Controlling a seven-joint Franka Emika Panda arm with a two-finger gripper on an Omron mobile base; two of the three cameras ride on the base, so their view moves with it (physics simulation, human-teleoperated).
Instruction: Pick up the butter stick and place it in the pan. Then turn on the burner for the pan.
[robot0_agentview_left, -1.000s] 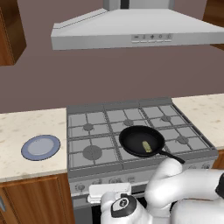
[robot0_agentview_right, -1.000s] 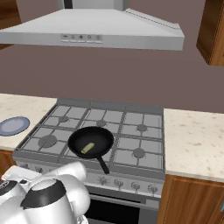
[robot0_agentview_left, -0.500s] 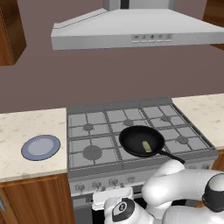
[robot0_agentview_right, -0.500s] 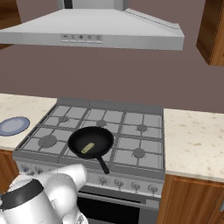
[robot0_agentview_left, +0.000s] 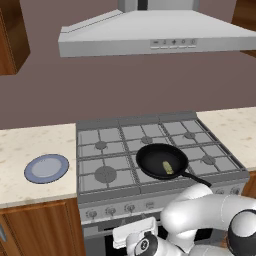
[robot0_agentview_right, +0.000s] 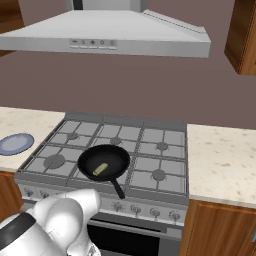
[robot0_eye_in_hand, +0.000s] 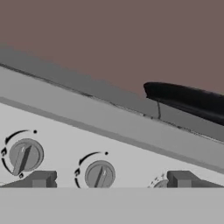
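Observation:
The black pan (robot0_agentview_left: 162, 161) sits on the stove's front middle burner, its long handle (robot0_agentview_left: 197, 178) pointing toward the front right. The pale-yellow butter stick (robot0_agentview_left: 168, 167) lies inside the pan and also shows from the other side (robot0_agentview_right: 100, 169). My gripper (robot0_eye_in_hand: 112, 179) is low in front of the stove's knob panel, open, with nothing between its fingertips (robot0_eye_in_hand: 43, 178). In the hand view a knob (robot0_eye_in_hand: 99, 175) stands right between the tips, another knob (robot0_eye_in_hand: 25, 156) lies to its left, and the pan's rim (robot0_eye_in_hand: 188, 99) shows above at the right.
A blue-grey plate (robot0_agentview_left: 46, 168) lies on the counter left of the stove. The grey range hood (robot0_agentview_left: 160, 37) hangs above the stove. A row of knobs (robot0_agentview_right: 135, 210) runs along the stove's front. Wooden cabinets sit under the counters.
My arm has sunk lower and the hand has shifted slightly right along the stove's front. Pan, butter stick and plate have not moved.

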